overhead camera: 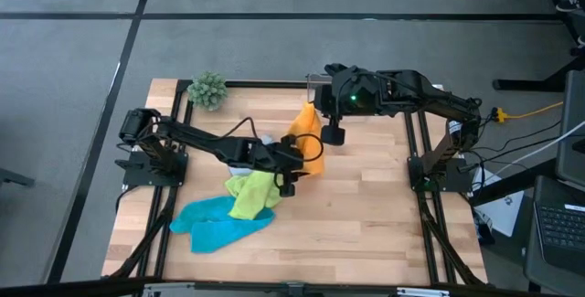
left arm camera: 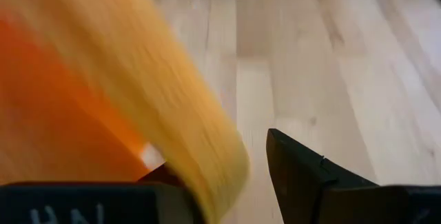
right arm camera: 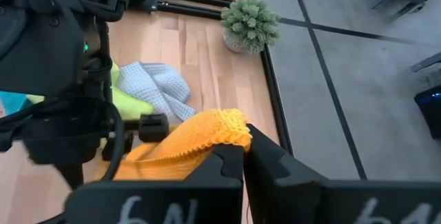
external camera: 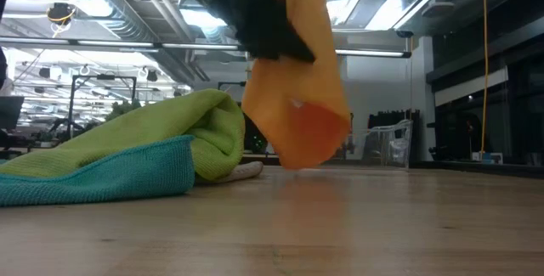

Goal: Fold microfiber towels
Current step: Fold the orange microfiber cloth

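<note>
Right gripper [right arm camera: 242,156]: fingers pinched on the top edge of the orange towel [overhead camera: 307,137], lifting it off the table [overhead camera: 384,206].
Left gripper [overhead camera: 291,171]: just below the right one, beside the hanging orange cloth; fingers spread.
Lime green towel [overhead camera: 254,195]: heaped beside the left gripper, atop the turquoise towel [overhead camera: 212,226].
Grey towel [right arm camera: 155,84]: behind the heap, towards the plant [overhead camera: 207,89].

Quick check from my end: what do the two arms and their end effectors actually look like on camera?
Both arms are matte black, built of slim jointed links on black base frames. The left end effector and right end effector each end in two dark, blocky, wedge-shaped fingers. A thin black cable loops above the left arm, a green indicator light glows on the right arm's wrist, and pale lettering marks the wrist housing.
</note>
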`<move>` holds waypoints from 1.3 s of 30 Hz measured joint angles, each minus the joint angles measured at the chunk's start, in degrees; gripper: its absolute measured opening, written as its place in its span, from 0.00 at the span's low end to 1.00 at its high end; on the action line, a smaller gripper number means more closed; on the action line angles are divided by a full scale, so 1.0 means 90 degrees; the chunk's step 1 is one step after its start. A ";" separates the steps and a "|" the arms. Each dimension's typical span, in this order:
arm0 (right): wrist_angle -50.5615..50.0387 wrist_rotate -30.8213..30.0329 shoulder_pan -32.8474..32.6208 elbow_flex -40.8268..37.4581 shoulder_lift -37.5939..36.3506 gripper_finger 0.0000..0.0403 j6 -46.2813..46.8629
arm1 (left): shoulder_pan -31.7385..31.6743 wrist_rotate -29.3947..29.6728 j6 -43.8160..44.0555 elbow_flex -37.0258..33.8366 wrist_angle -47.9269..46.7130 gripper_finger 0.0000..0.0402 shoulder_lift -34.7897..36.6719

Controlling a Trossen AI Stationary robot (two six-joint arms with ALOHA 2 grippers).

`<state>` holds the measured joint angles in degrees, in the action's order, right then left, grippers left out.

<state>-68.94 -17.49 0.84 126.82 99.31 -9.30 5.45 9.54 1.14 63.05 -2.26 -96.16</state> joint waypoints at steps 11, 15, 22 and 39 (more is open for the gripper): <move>-0.0112 0.0002 0.0000 0.0000 0.0000 0.00 0.0000 | 0.0000 -0.0006 0.0197 0.0000 -0.0440 0.31 0.0000; -0.0274 0.0003 0.0000 0.0000 0.0000 0.00 0.0000 | 0.0000 0.0011 0.0366 0.0000 -0.0803 0.29 0.0000; -0.0342 0.0004 0.0000 0.0000 0.0000 0.00 0.0003 | -0.0002 0.0192 0.0380 0.0000 -0.0852 0.23 0.0000; -0.2299 -0.1654 -0.0002 0.0000 0.0000 0.00 0.0859 | 0.0829 0.0430 0.1859 -0.0002 -0.1101 0.00 0.1231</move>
<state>-89.63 -32.38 0.82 126.82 99.31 -1.57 12.92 13.41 17.87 63.02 -12.16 -85.08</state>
